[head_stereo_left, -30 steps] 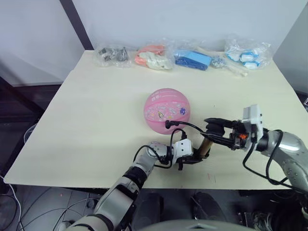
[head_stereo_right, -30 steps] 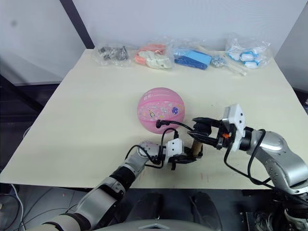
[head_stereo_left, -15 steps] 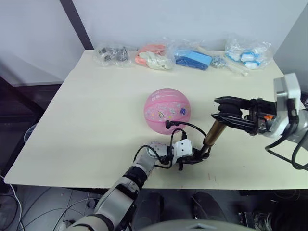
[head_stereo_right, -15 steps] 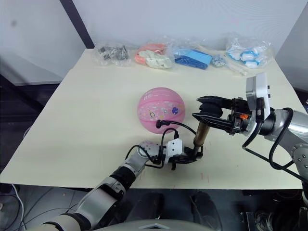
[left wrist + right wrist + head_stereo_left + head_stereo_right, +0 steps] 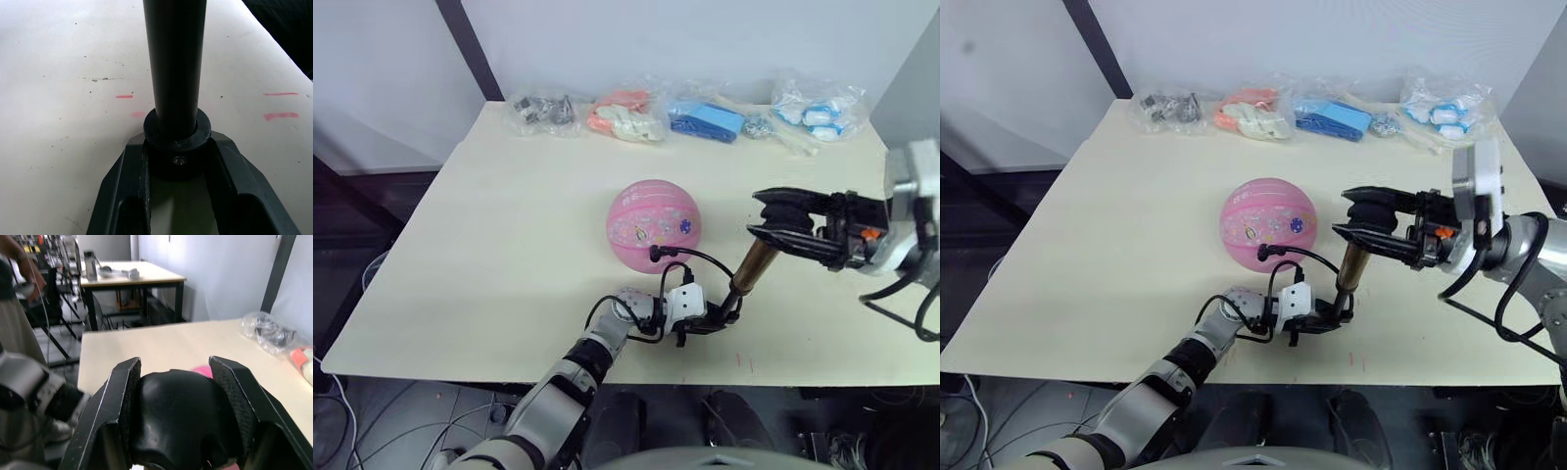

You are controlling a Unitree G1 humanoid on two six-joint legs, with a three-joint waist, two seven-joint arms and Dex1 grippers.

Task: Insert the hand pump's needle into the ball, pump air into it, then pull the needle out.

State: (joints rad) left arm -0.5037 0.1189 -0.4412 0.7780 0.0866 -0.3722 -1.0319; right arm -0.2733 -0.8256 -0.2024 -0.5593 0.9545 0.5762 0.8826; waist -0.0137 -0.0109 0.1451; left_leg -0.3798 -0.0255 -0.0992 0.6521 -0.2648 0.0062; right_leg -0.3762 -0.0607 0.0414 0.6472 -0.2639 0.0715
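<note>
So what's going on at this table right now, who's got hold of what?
The robot is pumping up the pink ball. Its left gripper clamps the base of the hand pump near the table's front edge, while the right gripper is shut on the black handle at the top, with the pump tilted. A thin black hose runs from the pump to the ball's near side. Bagged items lie along the far edge.

You have the ball (image 5: 654, 224) mid-bench (image 5: 509, 255), the hand pump (image 5: 747, 274) just right of it, bagged items (image 5: 626, 116) behind.
</note>
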